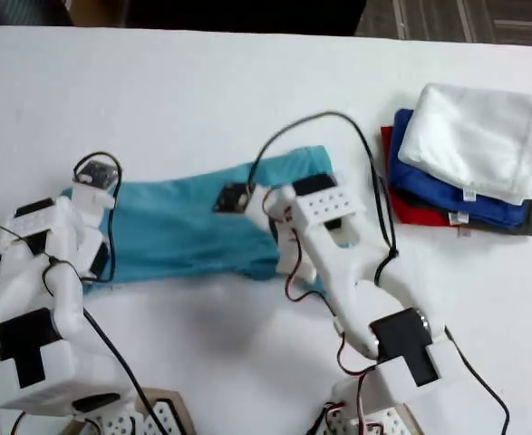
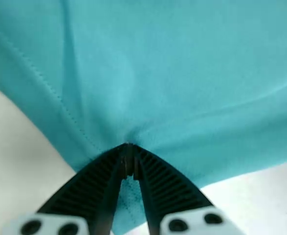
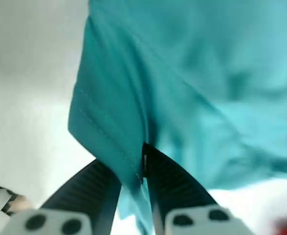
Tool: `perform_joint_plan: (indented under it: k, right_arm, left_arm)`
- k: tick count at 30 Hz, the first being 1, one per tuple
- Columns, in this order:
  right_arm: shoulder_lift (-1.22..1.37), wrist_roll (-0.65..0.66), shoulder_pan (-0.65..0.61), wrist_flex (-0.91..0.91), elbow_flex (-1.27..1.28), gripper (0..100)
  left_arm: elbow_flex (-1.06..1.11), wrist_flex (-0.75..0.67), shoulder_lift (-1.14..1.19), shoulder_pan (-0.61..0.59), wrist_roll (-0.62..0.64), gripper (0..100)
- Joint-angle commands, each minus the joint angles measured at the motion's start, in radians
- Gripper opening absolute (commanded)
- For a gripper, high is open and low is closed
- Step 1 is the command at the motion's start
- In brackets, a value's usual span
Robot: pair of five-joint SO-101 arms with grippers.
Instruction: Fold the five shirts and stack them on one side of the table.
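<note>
Teal shirt [image 1: 193,231] lies stretched across mid-table [image 1: 202,91], left gripper [image 2: 128,159] pinching its left end, right gripper [image 3: 142,166] pinching its right end, folded shirts [image 1: 469,168] stacked far right.

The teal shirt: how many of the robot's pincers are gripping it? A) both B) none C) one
A: the left pincer and the right pincer are each shut on cloth of the teal shirt, one at each end.
</note>
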Motion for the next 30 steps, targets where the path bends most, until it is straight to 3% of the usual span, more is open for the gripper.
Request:
perform_joint_plan:
  k: [1, 12, 22, 26, 30]
  right_arm:
    - [0.002, 0.014, 0.010, 0.047, -0.187, 2.1]
    - [0.375, 0.014, 0.012, 0.102, -0.713, 2.1]
    - [0.797, 0.012, 0.071, 0.318, -1.281, 5.5]
    - [0.848, -0.008, 0.124, 0.334, -1.459, 12.8]
    - [0.846, -0.086, 0.168, 0.338, -1.606, 13.4]
  left_arm:
    - [0.001, -0.041, -0.003, -0.005, 0.008, 3]
    - [0.001, -0.041, -0.003, -0.005, 0.008, 3]
    - [0.001, -0.041, -0.003, -0.005, 0.008, 3]
    - [0.001, -0.041, -0.003, -0.005, 0.008, 3]
    - [0.002, -0.041, -0.003, -0.005, 0.008, 3]
